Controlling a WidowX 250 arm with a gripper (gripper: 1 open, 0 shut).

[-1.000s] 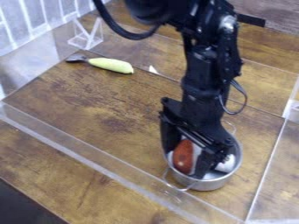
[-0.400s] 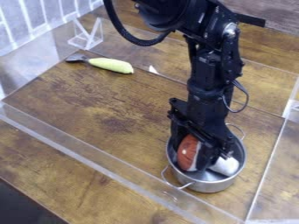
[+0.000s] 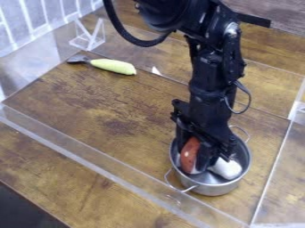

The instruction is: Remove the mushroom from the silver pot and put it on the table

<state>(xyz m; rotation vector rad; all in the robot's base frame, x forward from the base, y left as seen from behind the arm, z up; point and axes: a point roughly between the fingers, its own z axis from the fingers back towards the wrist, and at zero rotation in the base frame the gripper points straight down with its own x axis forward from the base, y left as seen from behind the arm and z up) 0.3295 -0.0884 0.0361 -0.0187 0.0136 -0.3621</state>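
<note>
Grasp step — gripper (image 3: 199, 155) lowered into the silver pot (image 3: 212, 181)
Jaws straddle the mushroom (image 3: 194, 156), grip not discernible; next — close firmly, lift clear, carry to bare table (image 3: 84, 111) beside the hand

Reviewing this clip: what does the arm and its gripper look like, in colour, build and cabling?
The arm is all black, built of chunky jointed segments. A thick black cable loops out beside its upper part, with thinner wire loops near the wrist. The gripper is black too, with two narrow fingers. No markings are legible.

Bare table (image 3: 107, 116) lies open left of the silver pot (image 3: 212, 183); acrylic walls (image 3: 71, 147) hem the edges.
</note>
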